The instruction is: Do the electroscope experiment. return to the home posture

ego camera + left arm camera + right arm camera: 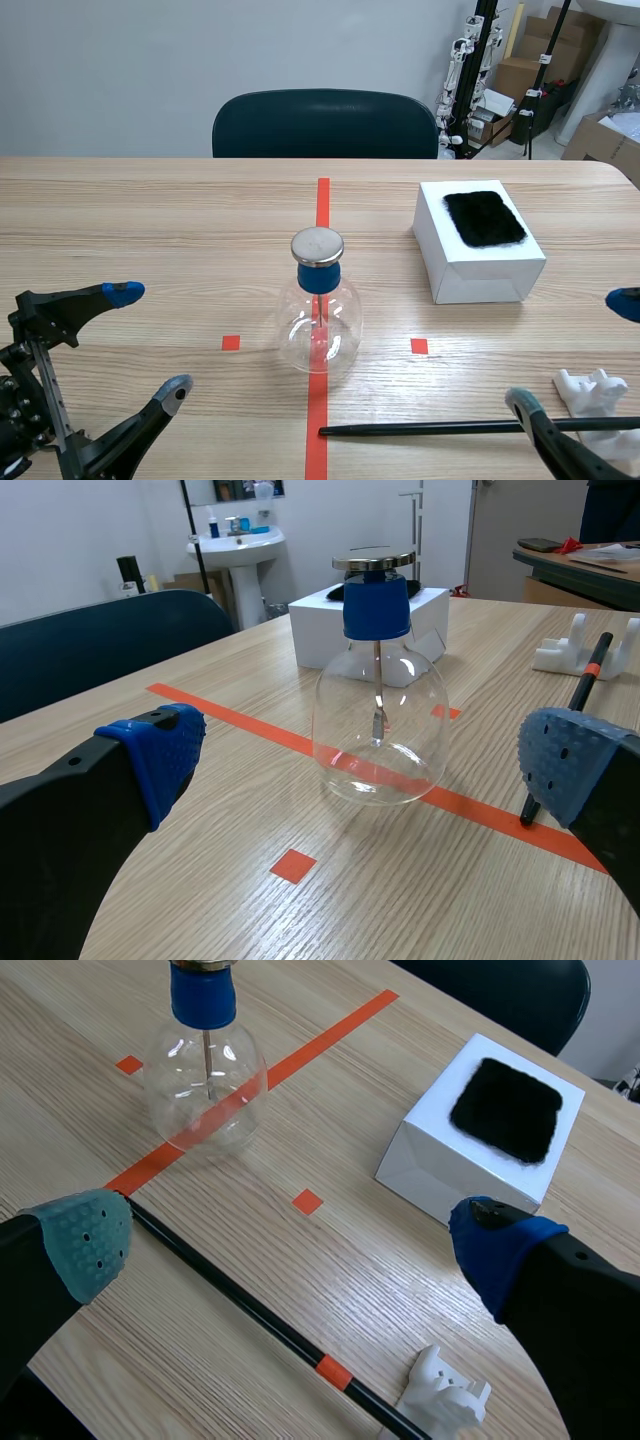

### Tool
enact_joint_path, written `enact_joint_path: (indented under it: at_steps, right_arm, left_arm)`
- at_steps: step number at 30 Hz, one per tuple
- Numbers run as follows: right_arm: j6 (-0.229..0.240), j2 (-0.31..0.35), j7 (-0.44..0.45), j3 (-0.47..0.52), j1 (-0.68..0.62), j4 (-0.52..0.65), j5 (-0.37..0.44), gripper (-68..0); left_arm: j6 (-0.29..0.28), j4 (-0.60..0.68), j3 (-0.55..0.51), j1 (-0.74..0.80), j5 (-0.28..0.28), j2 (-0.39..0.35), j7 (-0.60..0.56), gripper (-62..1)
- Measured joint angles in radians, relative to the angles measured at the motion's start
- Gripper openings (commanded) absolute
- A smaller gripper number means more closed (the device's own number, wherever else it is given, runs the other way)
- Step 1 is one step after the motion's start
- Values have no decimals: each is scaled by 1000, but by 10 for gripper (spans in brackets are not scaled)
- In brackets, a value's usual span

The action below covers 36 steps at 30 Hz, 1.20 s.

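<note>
The electroscope (319,312) is a clear glass flask with a blue stopper and a metal disc on top; it stands on the red tape line at mid table (379,705) (205,1065). A black rod (430,428) with an orange band lies near the front edge (260,1318) (571,715), its right end propped on a white stand. A white box (478,240) carries a black fur patch (505,1108). My left gripper (150,340) is open at the front left, well short of the flask (360,770). My right gripper (575,350) is open at the front right, above the rod (290,1235).
A white plastic stand (592,398) sits at the front right corner under the rod's end (445,1400) (585,645). A dark chair (325,123) stands behind the table. Boxes and equipment crowd the back right of the room.
</note>
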Motion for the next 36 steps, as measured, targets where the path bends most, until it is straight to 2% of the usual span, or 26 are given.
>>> enact_joint_path:
  at_steps: [8, 13, 17, 21, 24, 26, 28, 31, 33, 36]
  right_arm:
    - [3, 13, 43, -35, 0, -1, 3, 4]
    - [3, 76, 42, -59, 0, 20, 40, 4]
    - [3, 93, 42, -78, 0, 39, 43, 4]
    - [0, 124, 42, -114, 0, 40, 53, 4]
    - [-16, 147, 42, -133, 7, 40, 92, 4]
    - [-65, 159, 42, -151, 17, 40, 121, 4]
    - [-92, 165, 43, -166, 34, 41, 139, 4]
    - [-93, 175, 42, -188, 60, 40, 138, 4]
    - [-99, 175, 42, -201, 68, 40, 140, 4]
    - [-102, 175, 42, -203, 69, 40, 166, 4]
  left_arm:
    - [0, 0, 0, 5, -15, -5, -34, 14]
    - [0, 32, 0, 55, -139, -69, -37, 14]
    - [0, 76, -6, 130, -192, -131, -29, 14]
    - [0, 142, -49, 229, -291, -172, 105, 14]
    - [2, 210, -111, 312, -369, -181, 155, 14]
    - [8, 266, -158, 373, -374, -184, 188, 14]
    - [36, 324, -204, 436, -378, -183, 214, 14]
    - [64, 408, -263, 528, -380, -183, 257, 14]
    - [63, 460, -297, 583, -381, -183, 286, 14]
    - [63, 532, -341, 658, -443, -183, 317, 14]
